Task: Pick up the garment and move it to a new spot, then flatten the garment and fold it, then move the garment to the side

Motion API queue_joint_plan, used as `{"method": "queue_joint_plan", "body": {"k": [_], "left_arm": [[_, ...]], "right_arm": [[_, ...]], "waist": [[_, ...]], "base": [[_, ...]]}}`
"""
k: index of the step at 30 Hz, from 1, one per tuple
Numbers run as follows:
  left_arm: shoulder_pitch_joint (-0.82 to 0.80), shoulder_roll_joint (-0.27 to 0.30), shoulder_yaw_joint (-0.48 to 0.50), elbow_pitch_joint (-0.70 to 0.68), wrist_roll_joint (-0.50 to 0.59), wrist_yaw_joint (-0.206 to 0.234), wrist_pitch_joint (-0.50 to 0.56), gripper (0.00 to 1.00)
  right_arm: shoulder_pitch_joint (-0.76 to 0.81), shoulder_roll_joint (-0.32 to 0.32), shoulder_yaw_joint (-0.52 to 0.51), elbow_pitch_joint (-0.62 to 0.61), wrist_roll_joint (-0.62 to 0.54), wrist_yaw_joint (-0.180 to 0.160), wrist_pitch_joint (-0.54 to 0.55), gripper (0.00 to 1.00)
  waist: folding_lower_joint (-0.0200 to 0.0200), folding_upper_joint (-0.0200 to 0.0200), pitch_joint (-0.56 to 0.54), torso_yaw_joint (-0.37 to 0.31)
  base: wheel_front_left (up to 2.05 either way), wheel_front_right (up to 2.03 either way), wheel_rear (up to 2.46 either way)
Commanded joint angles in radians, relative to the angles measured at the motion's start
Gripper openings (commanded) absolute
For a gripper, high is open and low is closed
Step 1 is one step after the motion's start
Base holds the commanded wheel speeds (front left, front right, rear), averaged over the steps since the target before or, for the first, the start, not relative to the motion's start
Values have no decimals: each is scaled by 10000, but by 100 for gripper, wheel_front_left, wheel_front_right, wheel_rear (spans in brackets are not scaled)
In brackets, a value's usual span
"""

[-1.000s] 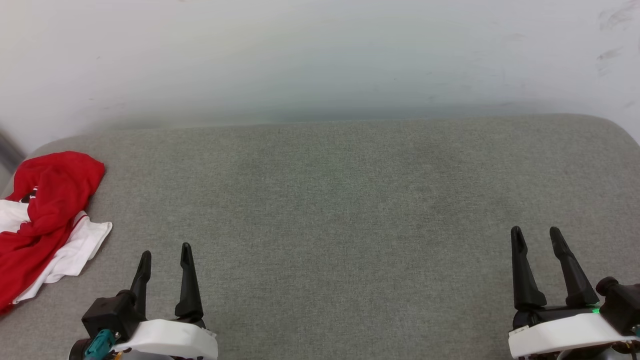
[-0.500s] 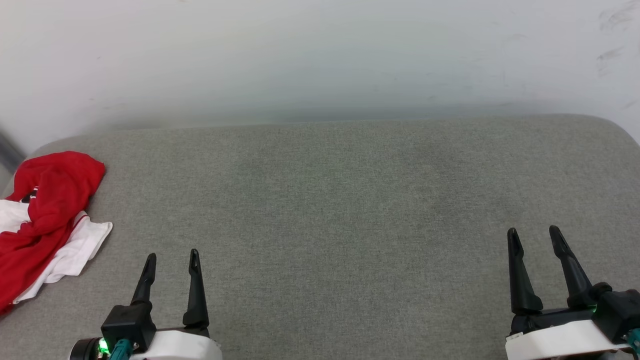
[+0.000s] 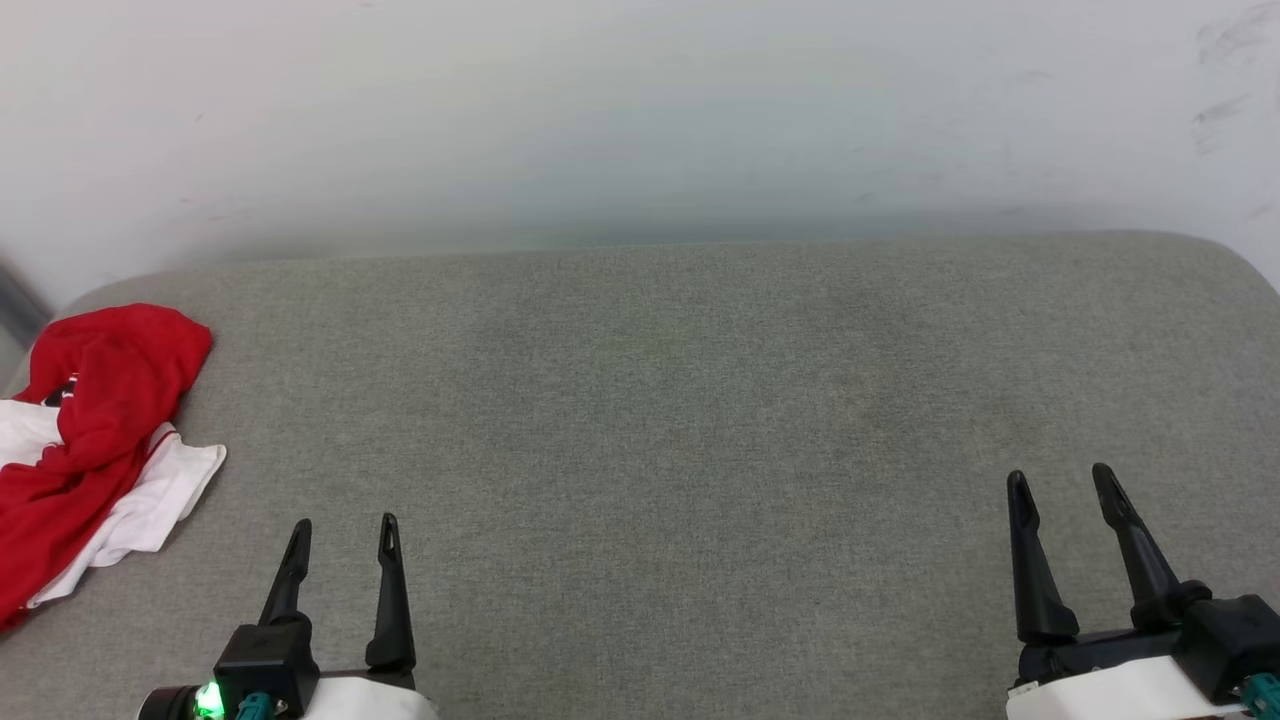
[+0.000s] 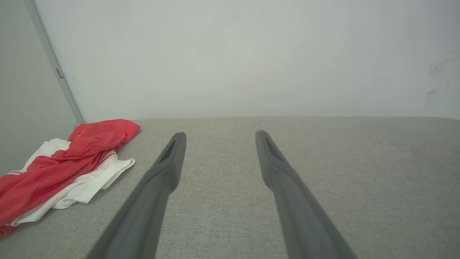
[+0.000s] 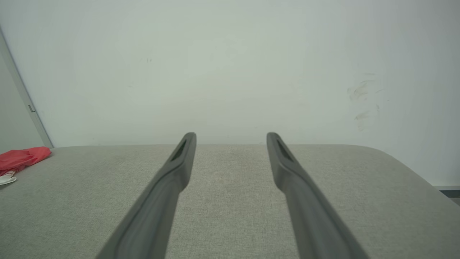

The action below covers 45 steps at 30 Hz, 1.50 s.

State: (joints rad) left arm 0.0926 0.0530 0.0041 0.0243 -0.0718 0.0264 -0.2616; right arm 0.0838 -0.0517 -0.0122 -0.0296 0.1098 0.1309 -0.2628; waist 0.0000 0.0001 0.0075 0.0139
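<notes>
Pulled back and lower in the head view than a second ago: both tools, only slightly. Held with jaws spread wide on each, nothing between them, fingers pointing toward the white wall [image 3: 640,100], well above the near edge of the grey fabric-covered bench [image 3: 650,400]. Reads as a rest pose, arms parked wide apart, leaving the middle of the bench free for spreading and folding. Crumpled at the far left edge of the bench, unmoved: red jersey T-shirt [image 3: 95,400], red body heaped over a white sleeve, near the left tool but untouched, well apart from the right tool. Looks like the very start: pick-up not yet done, left tool better placed to reach.
</notes>
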Motion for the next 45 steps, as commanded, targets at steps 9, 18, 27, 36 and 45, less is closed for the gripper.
{"method": "queue_joint_plan", "body": {"k": [9, 18, 27, 36, 45], "left_arm": [[61, -29, 134, 164, -319, -52, -43, 100], [29, -31, 121, 225, -456, -40, -43, 100], [-96, -29, 228, 202, -458, 91, -41, 100], [-192, -26, 468, 73, -636, 349, -41, 100], [-215, -30, 628, 64, -484, 467, -41, 100]], "right_arm": [[131, 28, -31, 179, 496, -3, -29, 100], [159, 27, 21, 256, 585, -3, -29, 100], [184, 29, 28, 176, 518, -3, -29, 100], [184, 29, 114, -40, 344, -3, -28, 100], [176, 27, 111, -195, 30, -3, -28, 100]], "waist": [[0, -1, 3, -3], [0, -1, 30, 21], [0, -1, 60, 266], [0, -1, 122, 1299], [0, -1, 228, 2714]], "base": [[0, 0, 0], [0, 0, 0], [0, 0, 0], [0, 0, 0], [0, 0, 0]]}}
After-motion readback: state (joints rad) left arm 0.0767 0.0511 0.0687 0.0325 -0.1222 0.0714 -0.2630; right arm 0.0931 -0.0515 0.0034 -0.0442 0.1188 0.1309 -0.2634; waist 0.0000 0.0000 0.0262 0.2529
